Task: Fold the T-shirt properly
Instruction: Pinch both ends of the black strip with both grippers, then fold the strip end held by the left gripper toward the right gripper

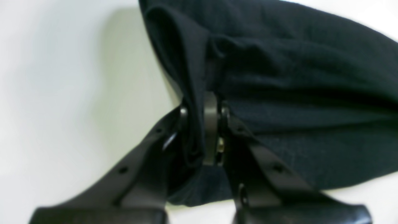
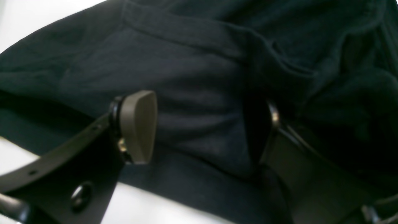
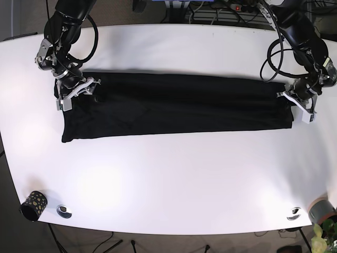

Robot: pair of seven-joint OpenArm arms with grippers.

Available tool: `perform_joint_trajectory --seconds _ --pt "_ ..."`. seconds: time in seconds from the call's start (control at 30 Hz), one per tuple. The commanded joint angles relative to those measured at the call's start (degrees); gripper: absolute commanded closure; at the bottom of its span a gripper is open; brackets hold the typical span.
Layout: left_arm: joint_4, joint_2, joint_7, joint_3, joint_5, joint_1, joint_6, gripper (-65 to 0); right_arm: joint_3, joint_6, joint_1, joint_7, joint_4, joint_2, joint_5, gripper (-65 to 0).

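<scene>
The black T-shirt (image 3: 174, 108) lies as a long flat band across the white table (image 3: 174, 179). At its right end in the base view, my left gripper (image 3: 296, 104) is shut on a bunched fold of the cloth; in the left wrist view the left gripper (image 1: 202, 115) pinches that fold against its grey pad (image 1: 210, 130). At the band's left end, my right gripper (image 3: 78, 94) is over the cloth. In the right wrist view the right gripper (image 2: 205, 124) stands wide open, T-shirt (image 2: 192, 77) fabric lying between the fingers and a fold covering part of the right finger.
A small dark patterned cup (image 3: 31, 204) stands at the front left corner. Two round metal fittings (image 3: 63, 211) (image 3: 294, 213) sit near the front edge. A grey pot (image 3: 321, 211) is at the front right. Cables (image 3: 221, 9) run behind the back edge.
</scene>
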State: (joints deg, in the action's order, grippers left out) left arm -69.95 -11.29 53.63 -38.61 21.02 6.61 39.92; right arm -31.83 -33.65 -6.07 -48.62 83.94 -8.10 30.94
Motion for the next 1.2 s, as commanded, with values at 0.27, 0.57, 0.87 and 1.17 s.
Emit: perform_joint_trajectory --seconds 0.27,0.57,0.87,1.17 --pt "-13.3 1.0 -0.6 6.7 -1.3 -2.4 -2.6 -1.0 -0.2 0.55 0.0 -1.4 0.2 -0.5 -1.3 -42.3" --pt "-28.7 1.4 -0.7 21.0 -1.3 -7.1 -6.0 -1.0 -0.2 0.55 0.0 -1.4 0.2 -0.5 -1.2 -42.3" --pt "-33.2 4.7 -0.7 32.9 -1.3 -7.4 -6.5 -1.0 -0.2 0.55 0.0 -1.4 0.2 -0.5 -1.0 -42.3" --pt "-30.8 9.5 -0.7 41.3 -3.5 -5.2 -8.1 -1.4 -0.2 0.55 0.1 -1.4 0.2 -0.5 -1.1 -42.3"
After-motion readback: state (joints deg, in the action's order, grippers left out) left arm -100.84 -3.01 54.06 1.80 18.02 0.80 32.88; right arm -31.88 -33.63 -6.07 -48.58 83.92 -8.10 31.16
